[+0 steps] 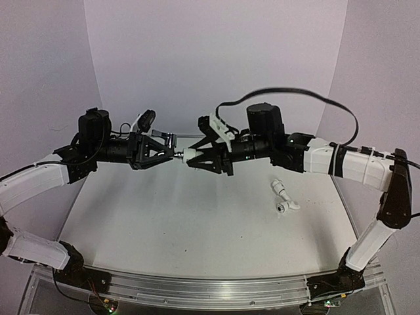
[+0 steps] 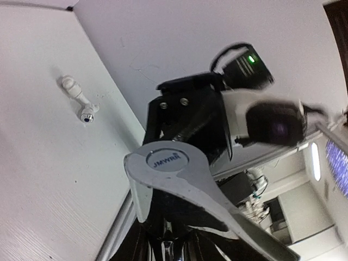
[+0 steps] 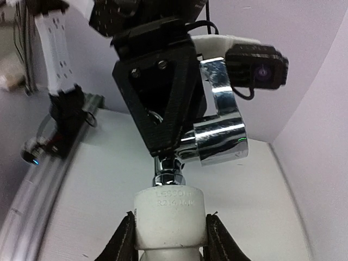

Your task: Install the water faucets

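Left gripper [image 1: 172, 148] holds chrome faucet [image 3: 217, 141]; right gripper [image 3: 170, 239] pinches white fitting [image 3: 170, 215]

Seen from above, your two arms reach inward and meet tip to tip over the rear middle of the surface [image 1: 164, 223]. The left pincer [image 1: 173, 149] is closed about a silver-grey metal piece [image 1: 172, 142]. Facing it, the right pincer [image 1: 191, 156] grips a white fitting [image 1: 186, 155] between its fingers. The fitting's end meets the metal piece, and the two lie roughly in one line, lifted clear of the surface. To your right, well apart from both pincers, a second white fitting [image 1: 282, 195] lies loose on the surface. A black cable [image 1: 308, 95] arcs above the right arm. An aluminium rail [image 1: 210, 289] runs along the near edge between the two bases.
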`<action>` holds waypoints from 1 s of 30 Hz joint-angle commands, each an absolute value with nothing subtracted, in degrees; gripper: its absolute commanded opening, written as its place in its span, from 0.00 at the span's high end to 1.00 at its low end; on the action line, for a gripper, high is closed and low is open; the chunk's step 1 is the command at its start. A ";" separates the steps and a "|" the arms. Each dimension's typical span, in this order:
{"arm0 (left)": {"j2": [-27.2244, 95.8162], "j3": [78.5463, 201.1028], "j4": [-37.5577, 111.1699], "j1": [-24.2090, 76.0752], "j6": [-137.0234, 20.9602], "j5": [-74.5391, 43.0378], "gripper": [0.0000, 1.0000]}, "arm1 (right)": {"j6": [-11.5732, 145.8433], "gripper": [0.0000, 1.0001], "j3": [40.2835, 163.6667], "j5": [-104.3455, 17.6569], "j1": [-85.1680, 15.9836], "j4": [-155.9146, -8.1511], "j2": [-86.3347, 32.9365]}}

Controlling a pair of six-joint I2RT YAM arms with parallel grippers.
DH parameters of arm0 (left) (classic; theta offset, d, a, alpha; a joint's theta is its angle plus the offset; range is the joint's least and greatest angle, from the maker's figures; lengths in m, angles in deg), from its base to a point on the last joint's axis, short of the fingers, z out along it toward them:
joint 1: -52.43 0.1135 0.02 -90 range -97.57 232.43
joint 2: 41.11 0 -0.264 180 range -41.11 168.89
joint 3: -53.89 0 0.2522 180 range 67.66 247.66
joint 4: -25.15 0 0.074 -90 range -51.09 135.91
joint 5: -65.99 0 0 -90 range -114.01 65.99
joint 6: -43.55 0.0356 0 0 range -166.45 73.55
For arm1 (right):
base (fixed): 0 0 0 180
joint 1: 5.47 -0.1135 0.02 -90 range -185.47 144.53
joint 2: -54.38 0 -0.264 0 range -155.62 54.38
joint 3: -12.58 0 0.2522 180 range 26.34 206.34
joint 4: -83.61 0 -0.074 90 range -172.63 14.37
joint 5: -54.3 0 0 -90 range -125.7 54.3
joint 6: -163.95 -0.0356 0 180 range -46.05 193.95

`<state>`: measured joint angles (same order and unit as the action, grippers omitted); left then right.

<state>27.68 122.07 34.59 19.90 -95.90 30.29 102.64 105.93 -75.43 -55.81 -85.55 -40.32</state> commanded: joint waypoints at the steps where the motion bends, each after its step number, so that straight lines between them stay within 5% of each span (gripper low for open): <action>1: 21.47 123.36 30.24 19.55 -65.70 39.32 1.00 | 73.75 1.00 111.61 -106.31 -51.06 -87.29 -43.19; 4: 18.62 120.02 30.27 19.66 -50.04 43.09 1.00 | 56.59 0.96 115.83 -116.81 -50.32 -87.72 -47.44; 6: 18.98 119.73 30.30 19.89 -46.89 40.77 1.00 | 49.57 0.81 116.83 -116.79 -50.19 -87.64 -48.56; 8: 21.76 121.46 30.38 20.17 -48.63 39.46 1.00 | 49.15 0.64 114.08 -109.33 -49.31 -87.37 -46.56; 11: 26.01 123.75 30.53 20.25 -59.29 32.12 1.00 | 58.41 0.24 107.05 -93.42 -48.07 -85.48 -38.76; 16: 28.21 124.88 31.60 21.14 -82.13 23.73 1.00 | 76.94 0.02 98.53 -69.10 -48.10 -82.64 -29.81; 24: 29.95 125.79 31.57 21.23 -107.02 28.00 1.00 | 112.26 0.02 90.49 -47.57 -59.12 -91.35 -25.73; 30: 30.21 126.45 31.58 21.23 -112.83 30.58 1.00 | 121.29 0.02 94.52 -43.66 -62.57 -94.98 -30.18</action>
<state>30.70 122.09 35.82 21.14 -105.51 27.30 109.72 91.10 -50.59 -61.69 -89.21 -27.85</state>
